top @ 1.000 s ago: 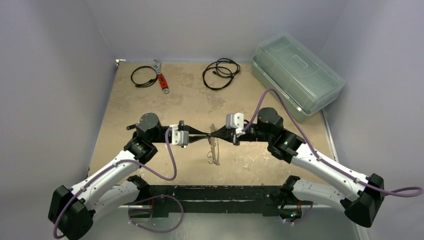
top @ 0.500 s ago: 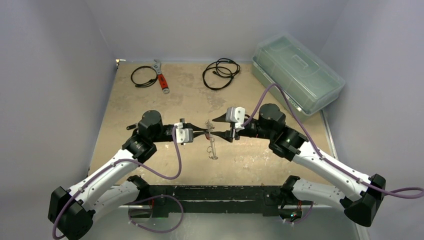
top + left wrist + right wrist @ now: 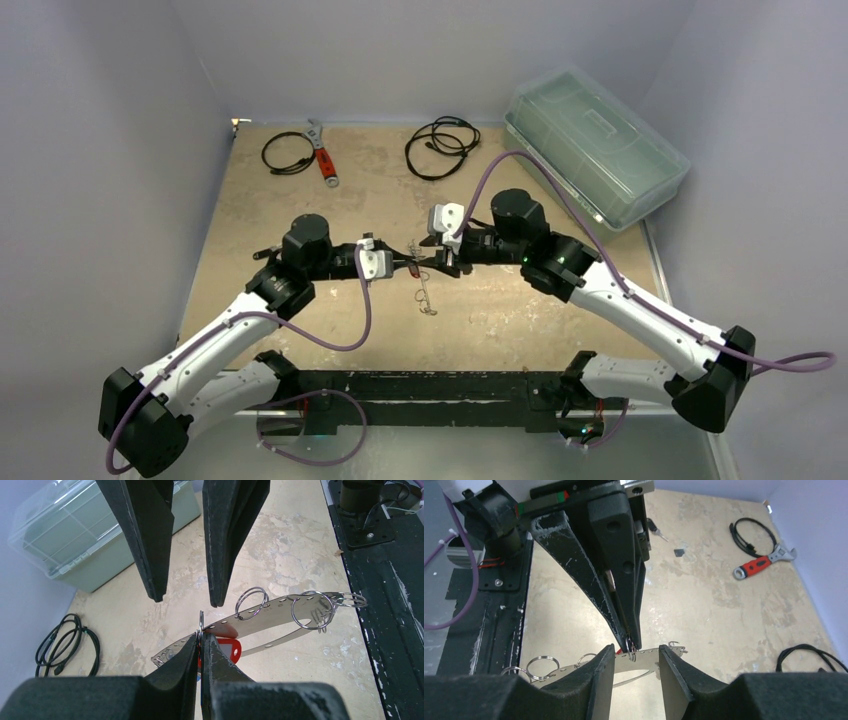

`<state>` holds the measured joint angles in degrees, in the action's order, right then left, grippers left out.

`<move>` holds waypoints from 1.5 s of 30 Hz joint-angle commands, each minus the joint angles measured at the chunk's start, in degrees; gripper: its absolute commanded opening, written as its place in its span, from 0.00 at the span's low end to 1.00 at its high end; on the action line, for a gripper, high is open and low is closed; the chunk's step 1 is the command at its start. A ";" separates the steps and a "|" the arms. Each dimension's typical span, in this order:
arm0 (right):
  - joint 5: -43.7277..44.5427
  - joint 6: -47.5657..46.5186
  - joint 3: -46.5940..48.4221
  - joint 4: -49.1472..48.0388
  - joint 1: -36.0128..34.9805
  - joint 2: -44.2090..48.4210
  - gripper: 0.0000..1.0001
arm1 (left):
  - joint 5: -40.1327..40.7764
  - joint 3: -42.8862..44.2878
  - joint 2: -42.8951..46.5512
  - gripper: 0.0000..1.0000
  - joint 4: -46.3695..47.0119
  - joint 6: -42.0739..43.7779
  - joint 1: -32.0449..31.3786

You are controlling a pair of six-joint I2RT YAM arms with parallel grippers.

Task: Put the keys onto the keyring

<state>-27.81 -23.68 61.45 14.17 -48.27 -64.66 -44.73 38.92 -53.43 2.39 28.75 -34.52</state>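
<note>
Low centre of the left wrist view: pinching keyring tight in left gripper, red-headed key just behind, likely to steady it. Closing right gripper just above, ready to regrasp.

The left gripper pinches a split ring beside the keyring.

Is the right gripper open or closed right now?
Open. In the right wrist view, the right gripper has its fingers standing apart, with the keyring showing in the gap between them.
</note>
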 commanded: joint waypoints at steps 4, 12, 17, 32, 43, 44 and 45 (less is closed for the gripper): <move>-0.93 -1.36 3.06 2.38 -0.59 -1.72 0.34 | -1.18 2.77 0.21 0.00 1.30 0.87 0.07; -1.07 -1.62 3.54 1.91 -0.84 -3.12 0.28 | -1.46 2.66 0.24 0.00 0.97 0.57 0.07; -1.62 -1.49 3.89 1.59 -1.10 -4.08 0.27 | -1.59 2.65 0.13 0.00 0.86 0.43 -0.01; -0.79 -2.48 4.01 2.54 -1.91 -6.38 0.04 | -2.73 2.76 0.25 0.00 1.56 -0.19 0.02; 2.19 -1.33 3.97 0.37 -2.18 -4.60 0.00 | -2.22 1.47 2.64 0.20 3.26 0.31 0.00; 2.08 -1.24 3.09 -1.18 -2.18 -3.30 0.00 | -2.16 1.00 3.01 0.26 4.04 -0.21 0.03; 2.17 -1.15 1.95 -2.97 -2.16 -1.89 0.00 | -2.12 0.66 3.43 0.30 4.74 -0.56 0.01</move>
<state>-27.31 -25.52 63.44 17.08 -50.22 -70.70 -44.84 39.09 -52.93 0.30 28.64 -34.26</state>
